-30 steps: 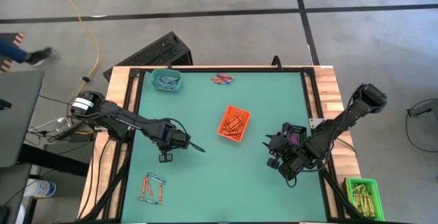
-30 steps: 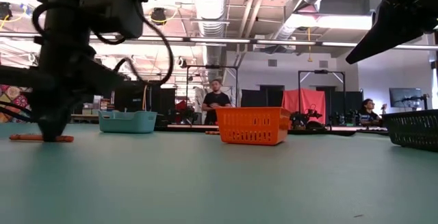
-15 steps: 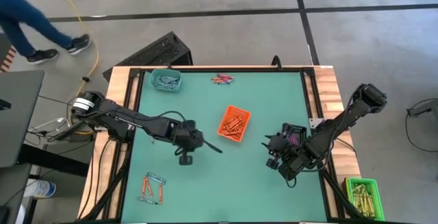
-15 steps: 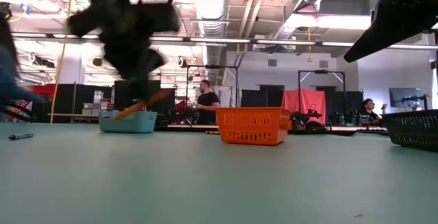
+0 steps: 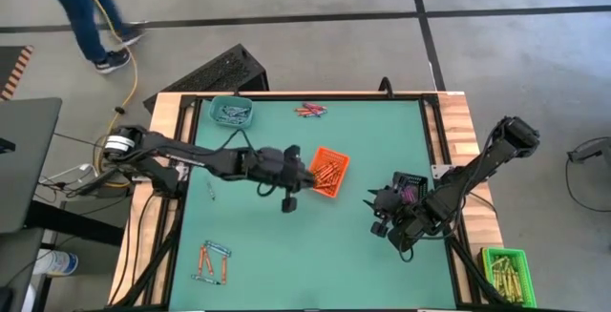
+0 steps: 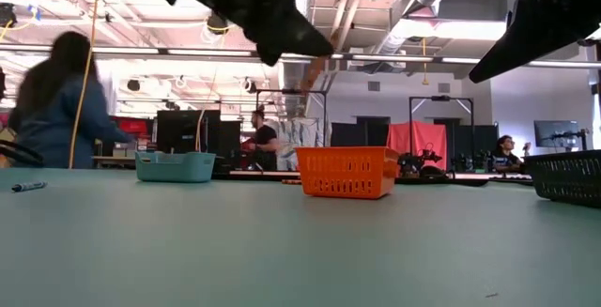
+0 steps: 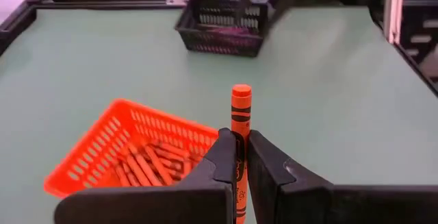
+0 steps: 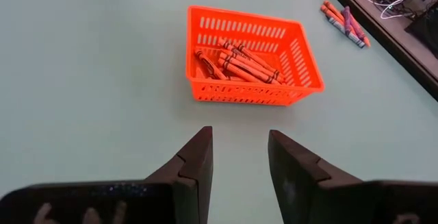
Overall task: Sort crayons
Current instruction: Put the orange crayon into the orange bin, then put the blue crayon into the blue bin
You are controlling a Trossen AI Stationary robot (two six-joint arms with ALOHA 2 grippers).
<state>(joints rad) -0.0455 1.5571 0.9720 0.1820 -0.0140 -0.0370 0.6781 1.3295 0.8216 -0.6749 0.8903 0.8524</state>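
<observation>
My left gripper is shut on an orange crayon and hangs over the left rim of the orange basket, which holds several orange crayons. My right gripper stands open with nothing between its fingers, next to the black basket at the table's right, facing the orange basket. Loose crayons lie in a bunch at the near left. Another bunch of crayons lies at the far edge. My left gripper pinches the orange crayon between its two fingers, partway along its length. The fingers come from the table's left, slanting a little down, and lie across the crayon. Its free end sticks out past the fingertips. The crayon is lifted clear of the table.
A teal tray with grey-blue crayons stands at the far left corner. A green tray of yellow-olive sticks sits off the table at the near right. A single dark stick lies on the mat at the left. People move in the room beyond.
My left gripper has risen from the mat at the table's left and travelled toward the right, up to the orange basket. It has tipped from pointing down to nearly level. The orange crayon has come up off the table with it.
</observation>
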